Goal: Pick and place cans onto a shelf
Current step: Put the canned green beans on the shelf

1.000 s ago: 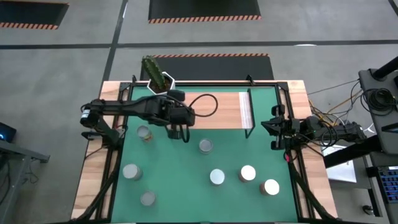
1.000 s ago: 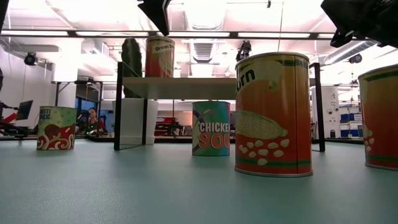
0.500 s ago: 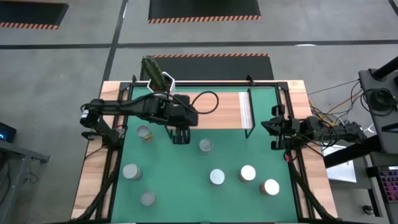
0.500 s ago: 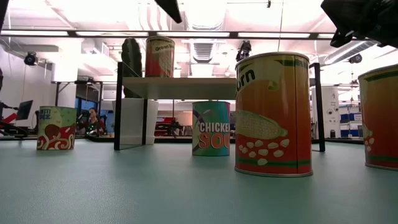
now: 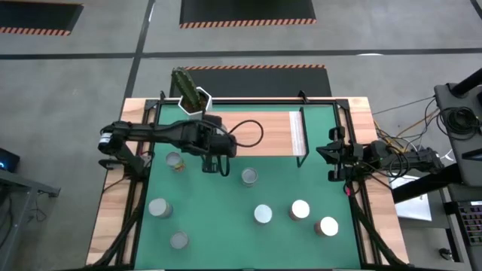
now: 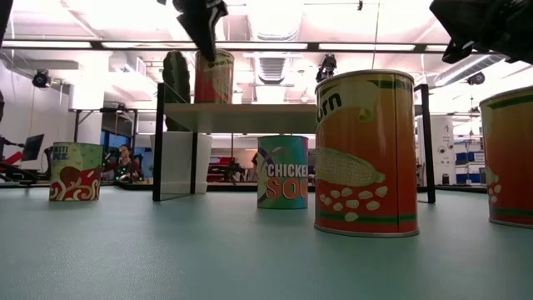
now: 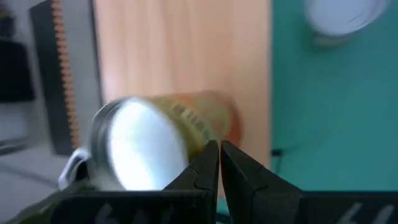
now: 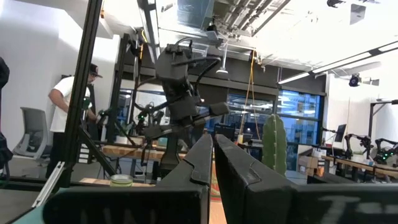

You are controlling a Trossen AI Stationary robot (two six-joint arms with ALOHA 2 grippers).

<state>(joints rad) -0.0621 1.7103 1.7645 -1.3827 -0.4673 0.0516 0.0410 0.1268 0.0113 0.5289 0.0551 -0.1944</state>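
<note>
A can (image 6: 215, 79) stands upright on the left end of the shelf (image 5: 263, 134); the left wrist view shows its silvery top (image 7: 143, 152) over the wood plank. My left gripper (image 5: 215, 167) hangs shut above the front part of the shelf's left end, with its tips (image 6: 206, 46) level with that can and touching nothing. Several more cans stand upright on the green mat (image 5: 226, 226), among them one (image 5: 249, 176) close to my left gripper and one (image 5: 175, 160) to its left. My right gripper (image 5: 330, 154) waits shut at the table's right edge.
A white hexagonal pot with a cactus (image 5: 192, 94) stands at the far edge behind the shelf's left end. A black metal frame (image 5: 354, 203) runs along the table's sides. In the low view a corn can (image 6: 366, 154) and a soup can (image 6: 283, 171) stand before the shelf.
My left gripper, shut all the while, first rose a little and then came down over the shelf's left end, so its tips now hang before the can on the shelf. The cans have not moved.
</note>
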